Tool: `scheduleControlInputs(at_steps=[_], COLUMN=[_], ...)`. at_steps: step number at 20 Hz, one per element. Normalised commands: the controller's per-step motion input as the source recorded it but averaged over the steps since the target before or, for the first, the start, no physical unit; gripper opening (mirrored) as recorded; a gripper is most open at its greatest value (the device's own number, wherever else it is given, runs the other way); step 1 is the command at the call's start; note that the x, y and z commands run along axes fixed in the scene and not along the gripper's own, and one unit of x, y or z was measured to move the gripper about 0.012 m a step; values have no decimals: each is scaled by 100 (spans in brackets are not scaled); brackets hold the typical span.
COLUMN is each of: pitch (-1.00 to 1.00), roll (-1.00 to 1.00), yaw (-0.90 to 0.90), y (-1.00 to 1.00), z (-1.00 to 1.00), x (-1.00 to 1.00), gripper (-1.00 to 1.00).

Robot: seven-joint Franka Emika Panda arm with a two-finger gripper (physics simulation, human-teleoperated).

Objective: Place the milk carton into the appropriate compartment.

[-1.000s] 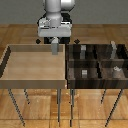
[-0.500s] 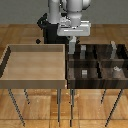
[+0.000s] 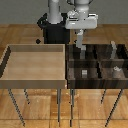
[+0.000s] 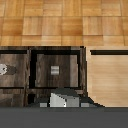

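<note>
Hovering over the bin (image 3: 95, 62), my gripper (image 3: 81, 49) pinches the carton (image 4: 61, 100) above a rear compartment (image 3: 82, 54).

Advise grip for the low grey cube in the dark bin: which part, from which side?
Come from straight above and pinch two opposite flat sides of the low grey cube. It sits low, roughly mid-cell, and the dark bin walls block any sideways approach. The end effector seems shut on the milk carton, so release that first.

The exterior view looks down frontally on the tan tray (image 3: 35, 62) and divided bin (image 3: 97, 65), both shared with the closer, downward-facing wrist view
</note>
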Motion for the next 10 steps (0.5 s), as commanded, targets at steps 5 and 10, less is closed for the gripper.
scheduleControlInputs(at_steps=[5, 10], pitch=[0, 0], roll=[0, 0], yaw=[0, 0], y=[40, 0], z=[-20, 0], x=[0, -60], gripper=[-100, -100])
